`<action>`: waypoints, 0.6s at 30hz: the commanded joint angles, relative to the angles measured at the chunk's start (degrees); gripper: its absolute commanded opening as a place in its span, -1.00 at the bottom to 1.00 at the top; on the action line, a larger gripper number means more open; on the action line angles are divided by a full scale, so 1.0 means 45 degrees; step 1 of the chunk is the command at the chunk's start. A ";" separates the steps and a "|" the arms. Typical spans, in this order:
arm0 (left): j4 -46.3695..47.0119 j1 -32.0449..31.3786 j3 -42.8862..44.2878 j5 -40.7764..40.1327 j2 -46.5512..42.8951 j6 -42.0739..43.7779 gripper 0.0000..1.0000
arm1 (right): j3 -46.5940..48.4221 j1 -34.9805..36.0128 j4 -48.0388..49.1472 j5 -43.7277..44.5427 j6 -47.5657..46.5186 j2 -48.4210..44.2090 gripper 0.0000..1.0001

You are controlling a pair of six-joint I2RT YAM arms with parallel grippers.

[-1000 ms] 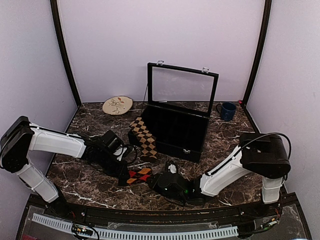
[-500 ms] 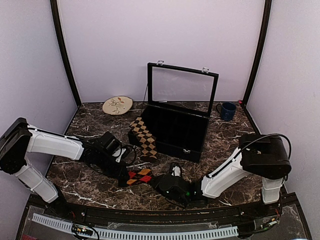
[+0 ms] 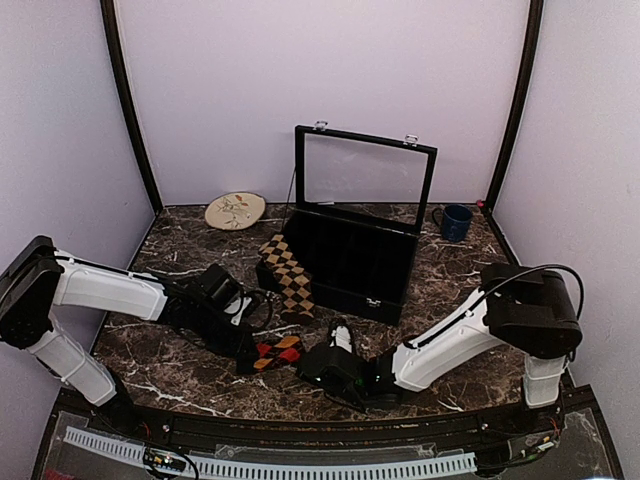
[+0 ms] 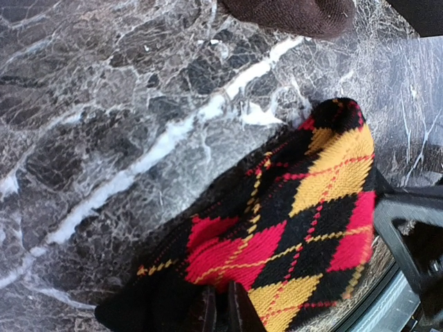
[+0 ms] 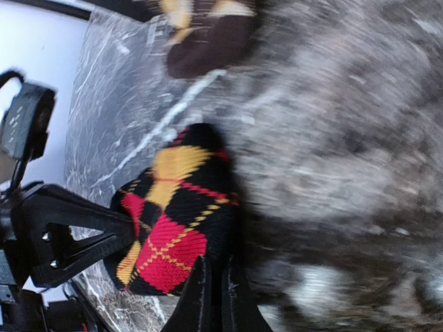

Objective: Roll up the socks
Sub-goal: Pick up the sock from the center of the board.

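Observation:
The red, orange and black argyle sock (image 3: 278,352) lies bunched on the marble near the front edge, between both grippers. In the left wrist view my left gripper (image 4: 217,294) is shut on the sock's (image 4: 297,221) near black edge. In the right wrist view my right gripper (image 5: 213,266) is shut on the opposite edge of the same sock (image 5: 173,221). In the top view the left gripper (image 3: 246,346) is at the sock's left and the right gripper (image 3: 312,364) at its right. The tan-brown and black sock (image 3: 288,272) hangs over the case's front left edge; its dark toe (image 4: 291,14) shows.
A black glass-lidded case (image 3: 340,295) stands open behind the socks, lid upright. A blue mug (image 3: 456,222) sits at the back right and a decorated plate (image 3: 235,210) at the back left. The table's front edge is just in front of both grippers.
My right gripper has shifted a little left toward the red sock, bunching it shorter; the right wrist view is blurred by motion. The left gripper has barely moved.

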 commanded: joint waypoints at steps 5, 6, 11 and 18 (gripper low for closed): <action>-0.1861 -0.0054 -0.0482 0.0063 -0.0067 -0.0211 -0.76 | 0.2744 0.0156 -0.4441 0.1281 -0.5295 0.0071 -1.00; -0.1923 -0.0061 -0.0452 0.0033 -0.0161 -0.0247 -0.75 | 0.3115 0.0155 -0.4841 0.1447 -0.5761 0.0041 -1.00; -0.2002 -0.0053 -0.0455 -0.0077 -0.0467 -0.0392 -0.74 | 0.3989 0.0184 -0.6900 0.2087 -0.7188 0.0042 -1.00; -0.1670 -0.0056 -0.0640 -0.0158 -0.0505 -0.0723 -0.74 | 0.3627 0.0569 -0.8888 0.2872 -0.7802 -0.0475 -1.00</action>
